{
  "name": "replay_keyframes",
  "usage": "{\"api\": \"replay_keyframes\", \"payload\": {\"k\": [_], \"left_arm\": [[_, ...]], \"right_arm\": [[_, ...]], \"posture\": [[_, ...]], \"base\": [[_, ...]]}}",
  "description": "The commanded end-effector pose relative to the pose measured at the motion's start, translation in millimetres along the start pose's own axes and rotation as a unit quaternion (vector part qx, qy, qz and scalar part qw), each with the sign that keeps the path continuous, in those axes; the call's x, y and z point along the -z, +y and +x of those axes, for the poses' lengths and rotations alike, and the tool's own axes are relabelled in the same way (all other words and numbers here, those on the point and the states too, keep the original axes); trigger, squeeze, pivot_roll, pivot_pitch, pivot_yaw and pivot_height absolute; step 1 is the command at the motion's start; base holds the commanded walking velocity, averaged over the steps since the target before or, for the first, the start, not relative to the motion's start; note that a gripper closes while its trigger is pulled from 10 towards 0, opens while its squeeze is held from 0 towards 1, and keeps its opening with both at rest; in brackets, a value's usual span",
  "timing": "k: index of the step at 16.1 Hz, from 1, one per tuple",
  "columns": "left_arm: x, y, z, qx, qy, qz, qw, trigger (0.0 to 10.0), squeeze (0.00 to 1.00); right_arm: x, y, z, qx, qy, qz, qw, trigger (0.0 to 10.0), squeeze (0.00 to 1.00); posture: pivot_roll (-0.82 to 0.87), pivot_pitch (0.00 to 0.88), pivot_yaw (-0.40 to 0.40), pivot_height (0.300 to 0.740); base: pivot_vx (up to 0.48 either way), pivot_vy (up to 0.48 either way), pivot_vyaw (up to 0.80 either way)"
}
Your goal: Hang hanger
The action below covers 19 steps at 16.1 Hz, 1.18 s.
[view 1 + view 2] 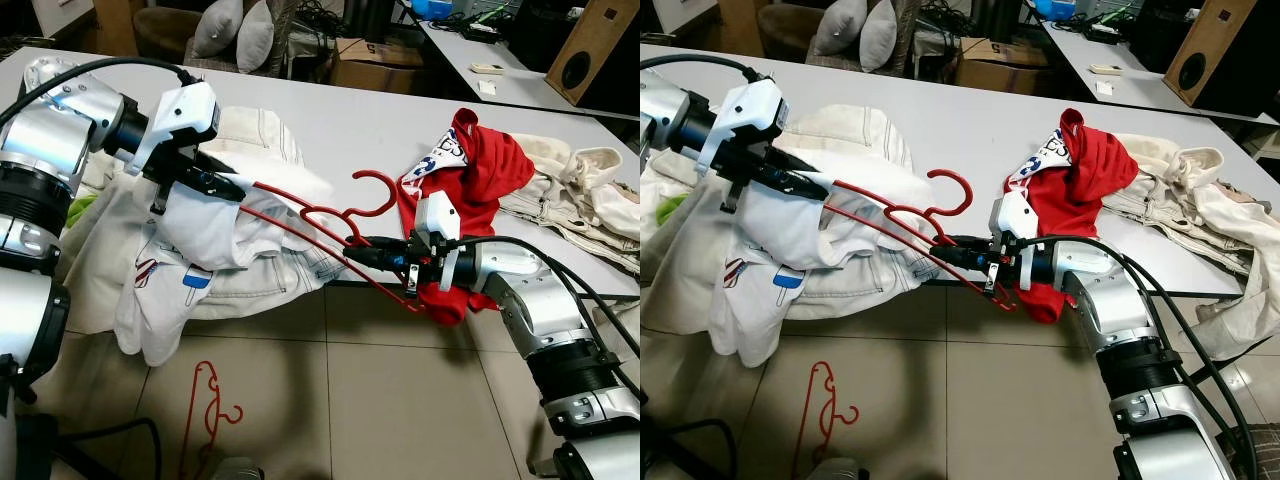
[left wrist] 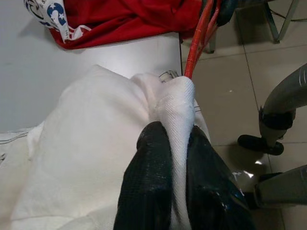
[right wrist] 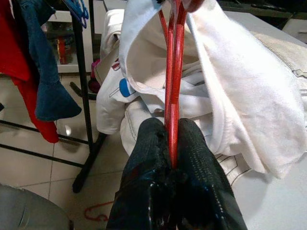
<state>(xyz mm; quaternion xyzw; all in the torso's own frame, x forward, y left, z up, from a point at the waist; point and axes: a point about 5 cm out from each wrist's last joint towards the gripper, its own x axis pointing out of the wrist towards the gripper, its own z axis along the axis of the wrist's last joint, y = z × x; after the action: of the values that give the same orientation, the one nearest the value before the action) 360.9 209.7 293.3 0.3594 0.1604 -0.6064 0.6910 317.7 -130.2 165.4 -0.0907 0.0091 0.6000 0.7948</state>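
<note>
A red wire hanger hangs in the air over the table's front edge, its hook curling up near a red garment. My right gripper is shut on the hanger's middle. One end of the hanger is inside a white shirt. My left gripper is shut on a fold of that shirt's fabric, right where the red wire enters it. The shirt droops off the table edge toward the floor.
The grey table also carries beige clothes at the right and pale jeans behind the shirt. Another red hanger lies on the tiled floor. A black clothes rack holds a denim piece.
</note>
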Motion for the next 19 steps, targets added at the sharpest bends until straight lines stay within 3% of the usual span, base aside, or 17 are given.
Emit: {"api": "replay_keyframes", "payload": {"k": [1, 2, 3, 6, 11, 13, 15, 16, 18, 19], "left_arm": [[-3.9, -0.1, 2.3, 0.004, -0.009, 0.007, 1.0, 0.0, 0.0], [-3.9, -0.1, 2.4, 0.004, -0.014, 0.006, 1.0, 0.0, 0.0], [-4.0, 0.1, 2.5, 0.0, -0.023, 0.004, 1.0, 0.0, 0.0], [-1.6, 2.1, 3.5, -0.027, -0.042, 0.003, 0.999, 0.0, 0.0], [16.1, 3.9, 3.6, -0.102, -0.042, -0.022, 0.994, 0.0, 0.0], [30.3, 3.0, 2.1, -0.153, -0.063, -0.053, 0.985, 0.0, 0.0], [36.7, 1.8, 2.4, -0.179, -0.072, -0.062, 0.979, 0.0, 0.0], [40.1, 4.9, 0.6, -0.24, -0.084, -0.072, 0.964, 0.0, 0.0], [41.0, 7.0, -0.7, -0.29, -0.104, -0.082, 0.948, 0.0, 0.0], [41.1, 6.6, -1.4, -0.318, -0.126, -0.092, 0.935, 0.0, 0.0]], "right_arm": [[-8.5, -3.6, -2.4, -0.006, -0.004, -0.015, 1.0, 10.0, 0.0], [-8.9, -4.2, -2.7, -0.004, -0.004, -0.014, 1.0, 10.0, 0.2], [-10.6, -6.7, -3.7, 0.005, -0.011, -0.001, 1.0, 10.0, 1.0], [-19.7, -11.0, -9.4, 0.029, -0.03, -0.014, 0.999, 10.0, 1.0], [-53.7, -12.3, -50.9, 0.064, -0.088, -0.038, 0.993, 10.0, 1.0], [-74.7, -14.3, -70.0, 0.109, -0.15, -0.039, 0.982, 10.0, 1.0], [-81.2, -11.4, -75.4, 0.122, -0.171, -0.036, 0.977, 10.0, 1.0], [-72.8, -2.5, -71.4, 0.122, -0.15, -0.024, 0.981, 10.0, 1.0], [-58.4, 6.2, -63.2, 0.128, -0.123, -0.004, 0.984, 10.0, 1.0], [-40.7, 11.2, -51.6, 0.15, -0.099, 0.027, 0.983, 10.0, 1.0]], "posture": [[0.15, 0.0, -0.1, 0.74], [0.15, 0.0, -0.099, 0.74], [0.15, 0.0, -0.098, 0.74], [0.14, 0.0, -0.09, 0.74], [0.14, 0.0, -0.083, 0.74], [0.14, 0.0, -0.077, 0.74], [0.14, 0.0, -0.077, 0.74], [0.14, 0.0, -0.076, 0.74], [0.14, 0.0, -0.075, 0.74], [0.14, 0.0, -0.071, 0.74]], "base": [[0.0, 0.0, 0.0], [0.0, 0.0, 0.0], [0.0, 0.0, 0.0], [0.0, 0.0, 0.0], [0.0, 0.0, 0.0], [0.0, 0.0, 0.0], [0.0, 0.0, 0.0], [0.0, 0.0, 0.0], [0.0, 0.0, 0.0], [0.0, 0.0, 0.0]]}}
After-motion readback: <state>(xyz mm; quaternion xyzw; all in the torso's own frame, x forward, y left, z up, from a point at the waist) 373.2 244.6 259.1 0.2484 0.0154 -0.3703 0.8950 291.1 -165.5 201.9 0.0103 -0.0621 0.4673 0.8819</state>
